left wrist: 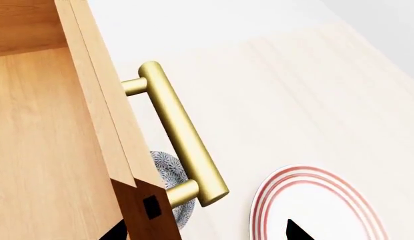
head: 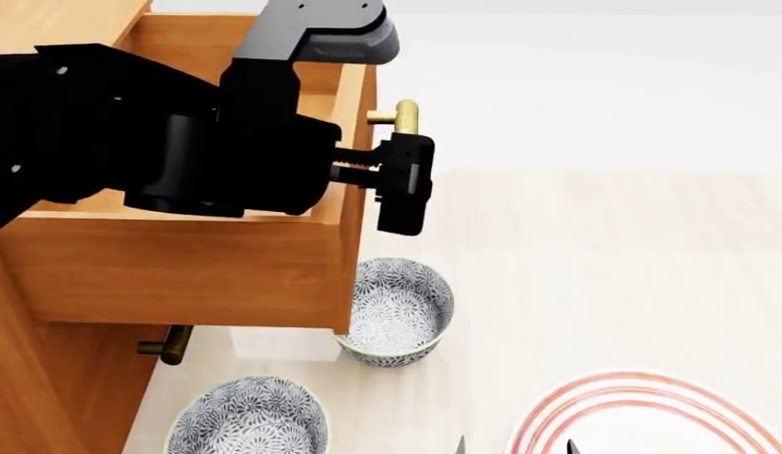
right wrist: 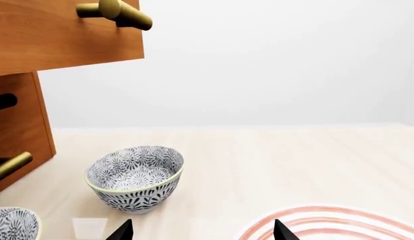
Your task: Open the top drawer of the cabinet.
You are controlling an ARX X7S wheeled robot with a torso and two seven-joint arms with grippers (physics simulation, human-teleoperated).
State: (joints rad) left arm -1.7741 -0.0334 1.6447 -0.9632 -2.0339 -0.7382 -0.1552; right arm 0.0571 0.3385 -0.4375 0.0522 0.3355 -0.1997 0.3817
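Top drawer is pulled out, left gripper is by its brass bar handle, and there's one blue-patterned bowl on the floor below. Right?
Not quite: there are two blue-and-white patterned bowls, not one. The head view shows one bowl just under the open orange-brown wooden top drawer and a second bowl nearer the robot. The rest holds: the drawer is pulled out, and the left gripper is by the brass bar handle.

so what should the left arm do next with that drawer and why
Probably lift the left gripper clear and stop. The top drawer already stands well out of the cabinet, overhanging a patterned bowl, and in the left wrist view the brass handle sits free with no finger on it. Pulling further looks unnecessary.
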